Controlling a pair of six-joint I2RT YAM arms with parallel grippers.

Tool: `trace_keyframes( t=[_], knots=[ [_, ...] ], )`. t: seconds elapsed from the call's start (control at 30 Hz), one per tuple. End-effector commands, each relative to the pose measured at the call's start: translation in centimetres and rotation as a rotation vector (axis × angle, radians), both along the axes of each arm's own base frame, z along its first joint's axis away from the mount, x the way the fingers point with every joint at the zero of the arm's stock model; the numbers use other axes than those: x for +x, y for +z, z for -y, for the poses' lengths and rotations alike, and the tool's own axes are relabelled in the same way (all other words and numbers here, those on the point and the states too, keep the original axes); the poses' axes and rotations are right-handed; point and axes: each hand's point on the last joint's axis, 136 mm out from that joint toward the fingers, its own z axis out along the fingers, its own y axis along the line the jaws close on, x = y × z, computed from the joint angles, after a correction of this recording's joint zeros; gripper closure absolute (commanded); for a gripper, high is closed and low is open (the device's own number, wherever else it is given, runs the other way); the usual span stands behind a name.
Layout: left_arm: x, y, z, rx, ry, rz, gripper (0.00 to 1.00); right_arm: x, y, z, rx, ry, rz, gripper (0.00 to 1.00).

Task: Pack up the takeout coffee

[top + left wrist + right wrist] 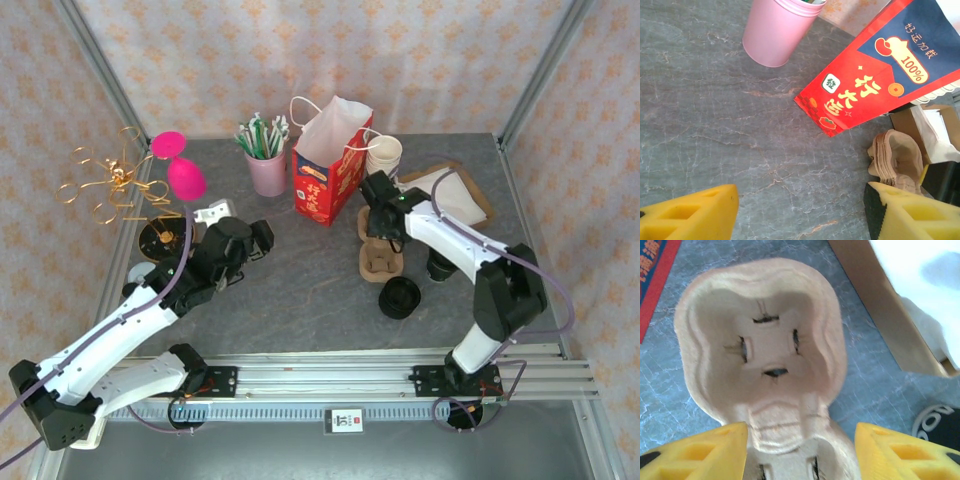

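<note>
Paper bag (328,172): red, navy panel, white and gold lettering.
Straw holder (267,172), left of bag: pink.
Cup carrier (762,350): beige.
Table (300,290): grey, marble-veined.
Lids (400,297): black.

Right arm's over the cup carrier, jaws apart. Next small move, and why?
Probably lower the right gripper and close on the carrier. Its fingers stand open either side of the carrier's narrow middle, holding nothing, and the bag waits nearby.
</note>
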Motion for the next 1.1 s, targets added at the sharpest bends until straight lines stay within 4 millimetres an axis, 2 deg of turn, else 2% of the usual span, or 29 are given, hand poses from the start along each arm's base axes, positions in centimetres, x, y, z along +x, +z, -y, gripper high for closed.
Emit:
trace_keyframes(
  t=[0.0,0.17,0.43,0.57,0.73,0.9,1.07],
  knots=[
    [0.6,1.4,0.7,-0.009,-0.019,0.043,0.31,0.6,-1.0,-0.7,-0.012,0.045,-0.033,0.47],
    [0.7,1.3,0.9,-0.013,-0.026,0.042,0.31,0.7,-2.0,0.1,-0.079,0.041,-0.060,0.49],
    [0.8,1.2,0.9,-0.010,-0.022,0.040,0.31,0.5,-3.0,-0.8,-0.042,0.084,-0.085,0.57],
    [0.8,1.2,0.9,-0.009,-0.023,0.038,0.31,0.2,-3.6,-0.8,-0.043,0.083,-0.109,0.58],
    [0.8,1.0,0.9,-0.005,-0.023,0.030,0.31,-0.4,-3.2,-0.9,-0.012,0.086,-0.104,0.55],
    [0.8,0.9,0.9,-0.003,-0.023,0.027,0.31,-0.7,-3.5,-0.8,-0.013,0.093,-0.117,0.57],
    [0.8,0.8,1.0,-0.009,-0.025,0.026,0.31,-0.3,-3.5,-0.9,-0.016,0.096,-0.108,0.58]
  ],
)
